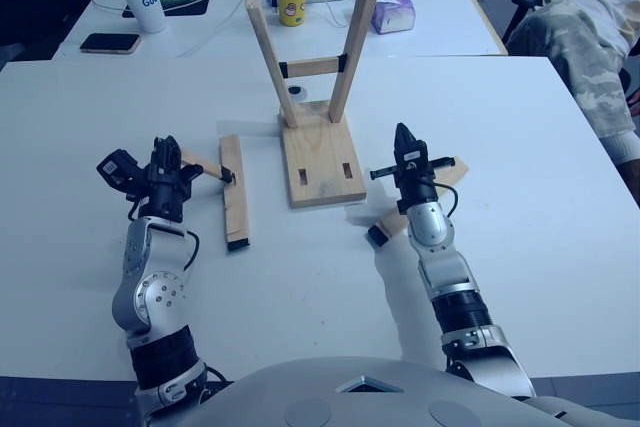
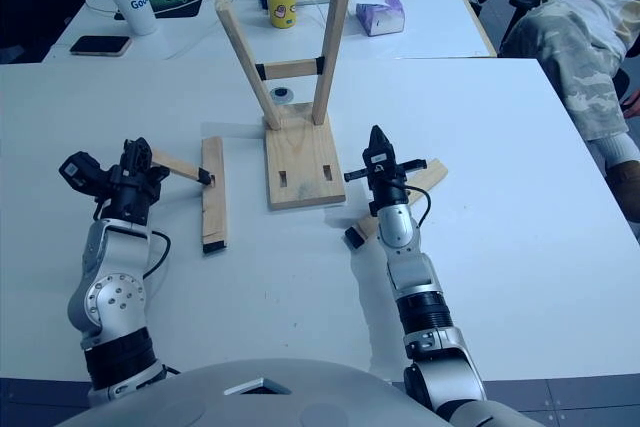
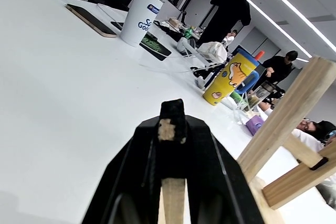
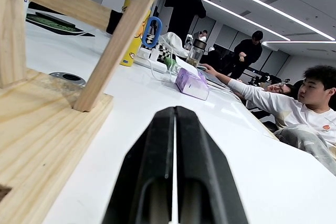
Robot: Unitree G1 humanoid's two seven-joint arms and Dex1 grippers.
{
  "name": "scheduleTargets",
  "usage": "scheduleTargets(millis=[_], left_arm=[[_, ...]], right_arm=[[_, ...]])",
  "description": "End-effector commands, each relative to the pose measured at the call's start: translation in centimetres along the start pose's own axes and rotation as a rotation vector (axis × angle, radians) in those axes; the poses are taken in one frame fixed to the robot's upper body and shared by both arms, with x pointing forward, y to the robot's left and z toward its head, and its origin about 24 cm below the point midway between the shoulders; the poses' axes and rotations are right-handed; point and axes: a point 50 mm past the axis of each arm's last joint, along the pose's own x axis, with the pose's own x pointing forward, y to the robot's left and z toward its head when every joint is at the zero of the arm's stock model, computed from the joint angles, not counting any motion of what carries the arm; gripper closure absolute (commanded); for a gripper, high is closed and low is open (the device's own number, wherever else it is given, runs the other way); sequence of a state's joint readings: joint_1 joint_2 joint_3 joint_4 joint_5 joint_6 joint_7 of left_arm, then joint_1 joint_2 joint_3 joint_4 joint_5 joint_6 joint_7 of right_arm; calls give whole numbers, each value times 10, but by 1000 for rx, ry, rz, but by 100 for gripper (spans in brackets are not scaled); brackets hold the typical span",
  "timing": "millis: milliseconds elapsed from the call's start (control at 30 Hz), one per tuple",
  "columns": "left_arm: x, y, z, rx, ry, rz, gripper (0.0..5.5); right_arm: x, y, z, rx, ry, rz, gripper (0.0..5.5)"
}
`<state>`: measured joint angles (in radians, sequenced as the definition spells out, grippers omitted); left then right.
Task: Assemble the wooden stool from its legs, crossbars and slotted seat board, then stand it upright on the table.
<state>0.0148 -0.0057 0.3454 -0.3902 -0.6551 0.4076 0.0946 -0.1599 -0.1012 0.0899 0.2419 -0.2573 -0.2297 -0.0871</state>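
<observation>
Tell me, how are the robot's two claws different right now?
The left claw is clamped on a wood bar, while the right claw is shut on nothing. The left claw sits left of the board, and the right claw sits to the board's right, near a loose stick. Both claws are black and shut.
</observation>
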Motion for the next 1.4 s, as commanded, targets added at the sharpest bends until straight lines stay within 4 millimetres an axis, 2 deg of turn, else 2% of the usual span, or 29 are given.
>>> scheduleTargets(millis=[33,867,1100,1267,1400], left_arm=[[4,-5,6,3,-17,-30,506],[-1,13,-15,99,85,19,506],[-3,8,-16,330,88,-43,506],[-3,5,-16,408,86,-43,506],[-2,11,-17,412,129,38,506]], right_arm=[[4,0,3,1,-9,-1,550],[3,1,2,10,-2,-7,550],[3,1,1,15,3,-13,550],[3,2,1,17,4,-14,550],[3,2,1,16,5,-14,550]])
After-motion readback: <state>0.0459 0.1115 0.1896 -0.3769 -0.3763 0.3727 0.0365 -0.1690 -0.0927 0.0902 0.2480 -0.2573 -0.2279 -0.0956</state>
